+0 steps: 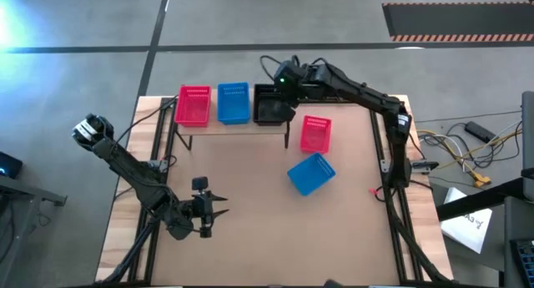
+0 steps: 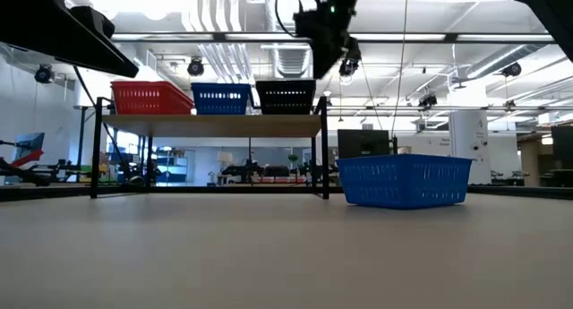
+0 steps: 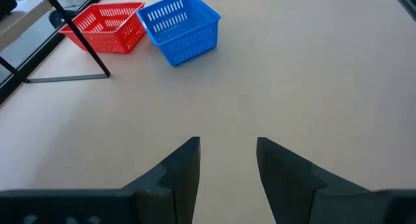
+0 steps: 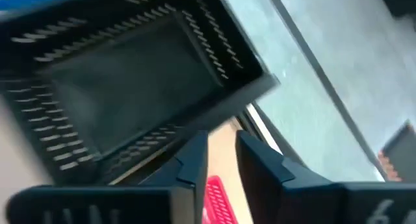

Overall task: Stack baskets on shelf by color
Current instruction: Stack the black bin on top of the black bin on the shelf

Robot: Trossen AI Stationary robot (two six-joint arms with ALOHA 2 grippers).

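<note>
On the shelf, at the table's far side, stand a red-pink basket, a blue basket and a black basket in a row. The black one sits at the right end, slightly askew. My right gripper hovers just above the black basket's far right corner. Its fingers are a little apart, with nothing between them. A second red-pink basket and a second blue basket rest on the tabletop, right of the shelf. My left gripper waits open over the near left of the table.
The shelf's black end post stands between the black basket and the loose baskets. Bare tabletop lies in front of the shelf and around my left gripper. Cables and papers lie on the floor right of the table.
</note>
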